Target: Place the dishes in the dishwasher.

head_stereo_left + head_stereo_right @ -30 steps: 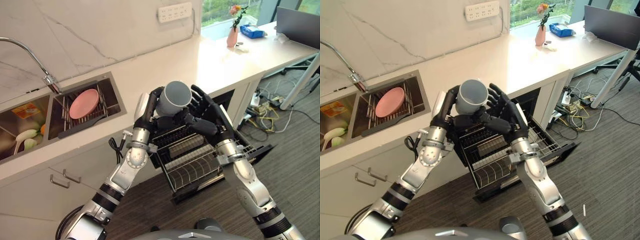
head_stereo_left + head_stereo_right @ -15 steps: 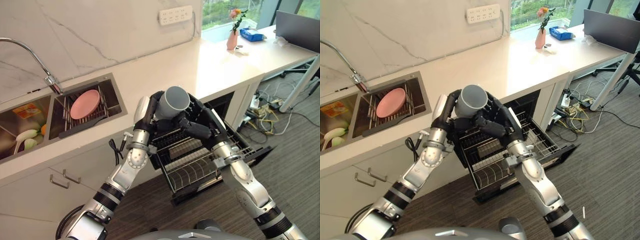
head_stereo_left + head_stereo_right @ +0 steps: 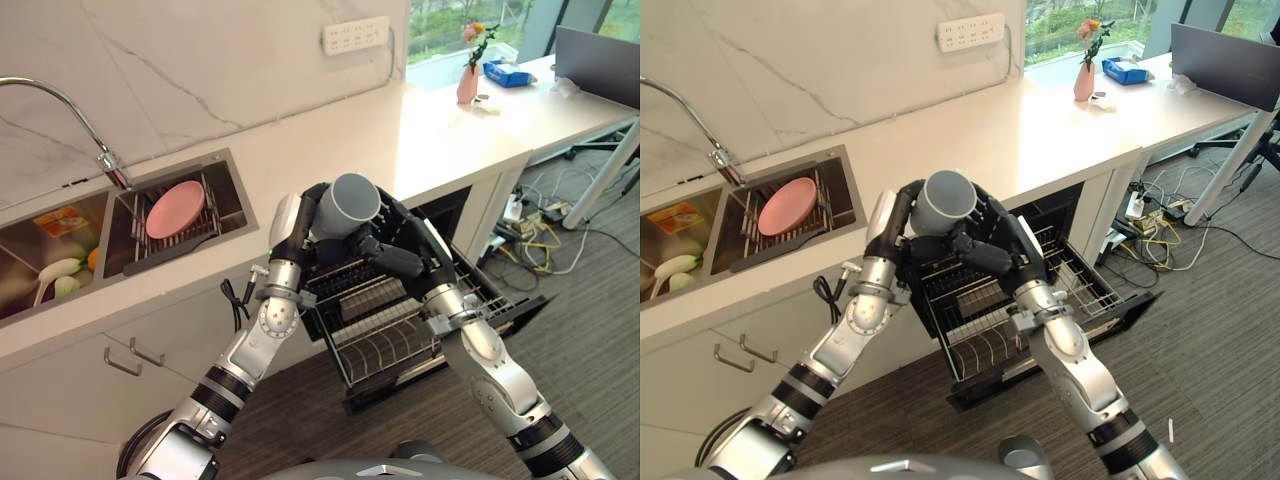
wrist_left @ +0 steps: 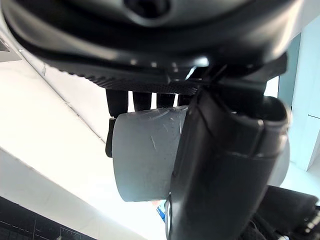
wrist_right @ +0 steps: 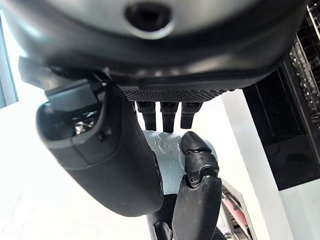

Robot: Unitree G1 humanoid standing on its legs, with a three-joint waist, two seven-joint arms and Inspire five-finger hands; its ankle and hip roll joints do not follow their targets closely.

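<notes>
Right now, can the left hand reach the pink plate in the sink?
Probably not yet: the left hand is curled round the grey cup above the dishwasher rack, so it is not free for the pink plate.

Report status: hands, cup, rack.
Left hand and right hand shut on grey cup. Cup above open dishwasher rack. Nothing blocking.
</notes>
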